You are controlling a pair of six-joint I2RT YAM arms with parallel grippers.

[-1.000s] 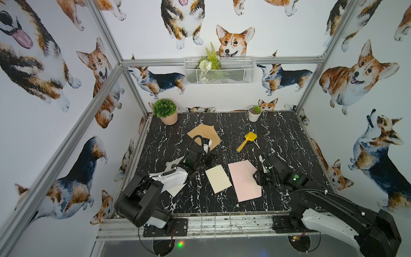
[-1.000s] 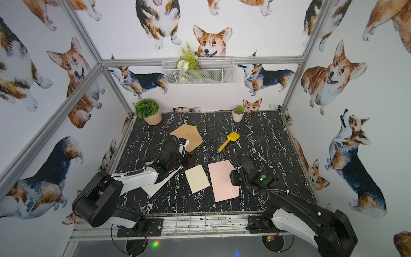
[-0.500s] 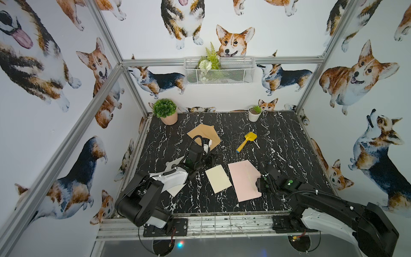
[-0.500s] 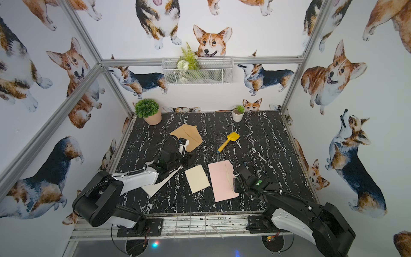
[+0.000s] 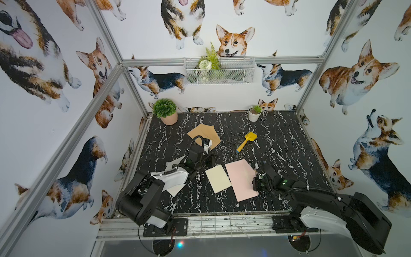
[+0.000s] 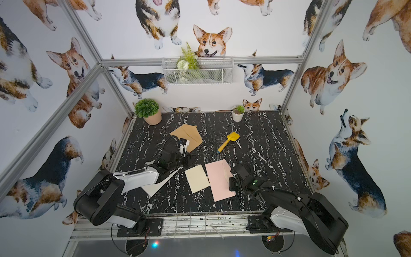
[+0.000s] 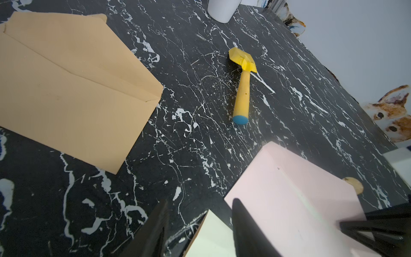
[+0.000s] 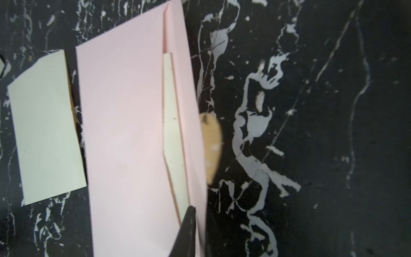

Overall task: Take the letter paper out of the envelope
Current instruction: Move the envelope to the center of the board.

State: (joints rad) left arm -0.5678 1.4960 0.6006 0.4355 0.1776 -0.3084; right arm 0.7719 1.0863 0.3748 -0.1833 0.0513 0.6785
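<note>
Letter paper [image 8: 172, 124] peeks from the pink envelope [image 5: 241, 179], where the right gripper [image 8: 190, 211] has snapped together. Left gripper [image 7: 201, 201] gapes beside 1 cream sheet [image 5: 218, 181].

Cream letter paper [image 8: 173, 133] peeks from the flat pink envelope [image 8: 124, 133].

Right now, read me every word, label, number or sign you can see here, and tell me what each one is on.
No readable text in any view.
Pink envelope: the face that shows is blank.
Brown envelope: blank.
Cream sheet: blank.
Letter paper showing in the pink envelope's mouth: only tiny dark specks, no letters.
Yellow shovel: no marking visible.
</note>
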